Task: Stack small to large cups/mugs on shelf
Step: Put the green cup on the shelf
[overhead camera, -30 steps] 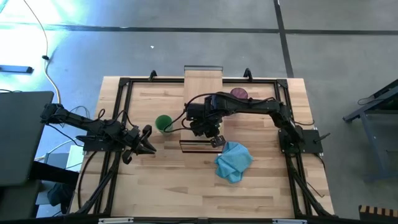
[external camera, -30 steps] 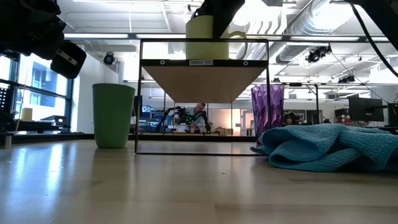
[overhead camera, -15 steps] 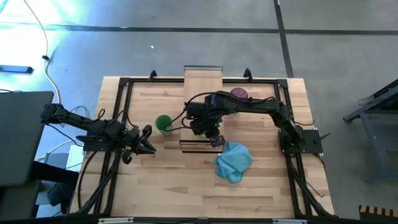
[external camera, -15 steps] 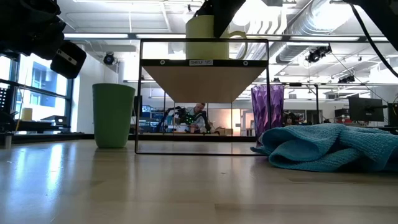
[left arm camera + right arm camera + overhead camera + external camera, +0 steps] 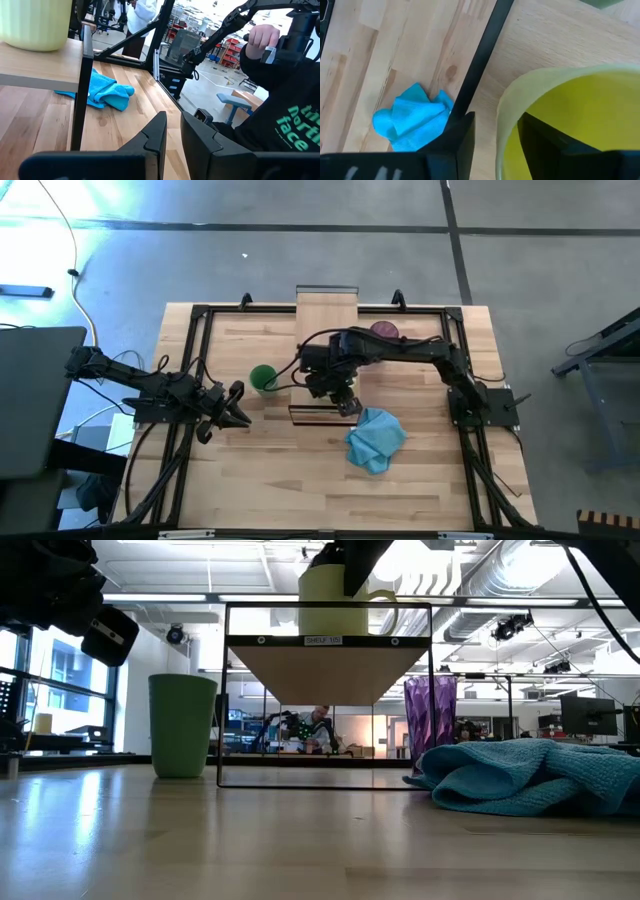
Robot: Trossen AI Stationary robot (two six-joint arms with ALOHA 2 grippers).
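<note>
My right gripper (image 5: 495, 137) straddles the wall of the yellow mug (image 5: 570, 125), one finger (image 5: 455, 140) outside the rim and the other inside the bowl. The fingers no longer pinch that wall. I judge this rim grip was chosen so the mug hung plumb and could be lowered flat.

The mug sits on the shelf (image 5: 328, 665) near its front edge, mouth up, long axis vertical. In the low view its handle (image 5: 385, 610) sticks out sideways, toward 3 o'clock of the mug. It appears to rest on the board, though I cannot confirm full contact.

On the table, the blue cloth (image 5: 375, 438) lies at 5 o'clock of the shelf, clear of the frame.

The green cup (image 5: 263, 378) stands upright at 9 o'clock of the shelf, on the tabletop (image 5: 250, 470), mouth up.

The purple tumbler (image 5: 383, 330) stands upright at 1 o'clock, farther back, just beside the shelf.

My left gripper (image 5: 235, 405) waits at 8 o'clock, well apart from the green cup, its fingers (image 5: 155, 137) close together on nothing.

Judgement: the smallest vessel is placed first; two remain.
</note>
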